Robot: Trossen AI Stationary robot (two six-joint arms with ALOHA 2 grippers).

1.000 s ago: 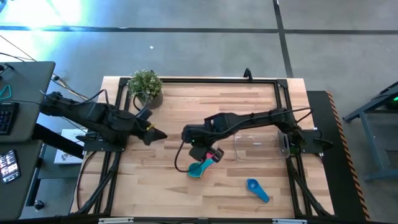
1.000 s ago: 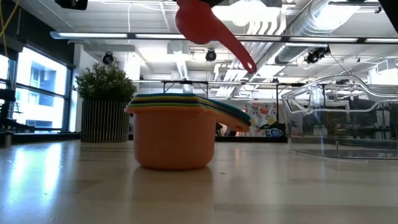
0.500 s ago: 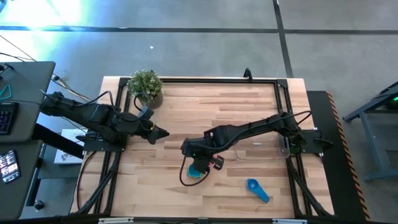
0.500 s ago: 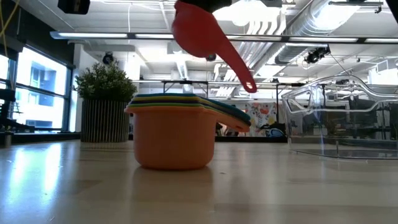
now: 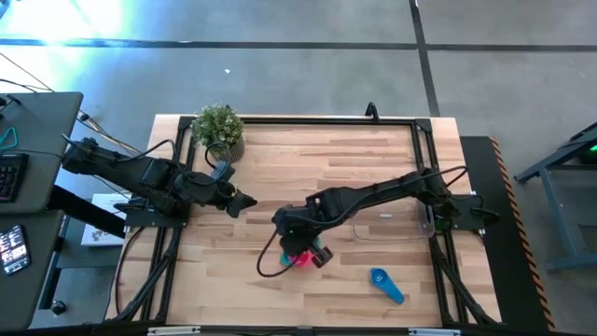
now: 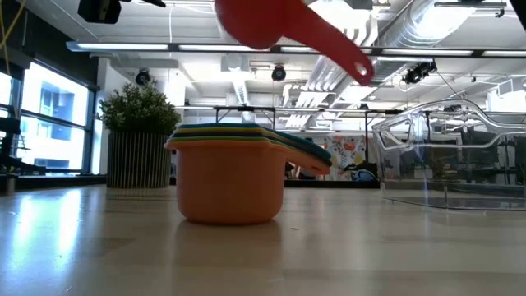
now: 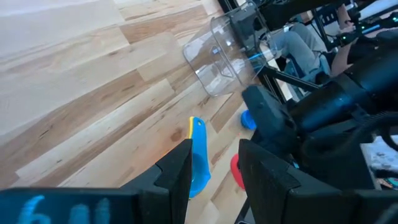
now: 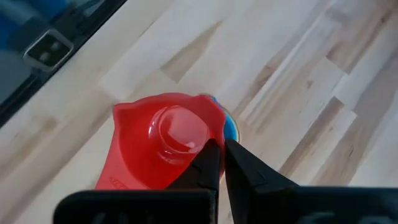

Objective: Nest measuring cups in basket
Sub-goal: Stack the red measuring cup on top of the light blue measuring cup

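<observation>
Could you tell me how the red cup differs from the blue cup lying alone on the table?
The red cup hangs in the air, pinched by the right end effector above the stack of cups; the blue cup lies on the table, untouched. The red cup is over the table's middle, the blue nearer the front edge. Both have long flat handles.

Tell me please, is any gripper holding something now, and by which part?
The right gripper is shut on the rim of the red cup, holding it above the stack of cups. The left gripper is open and holds nothing.

Probably an industrial lab, exposed ceiling ducts (image 6: 386,37), strip lights, concrete floor (image 5: 280,75), framed wooden table (image 5: 298,149)
</observation>
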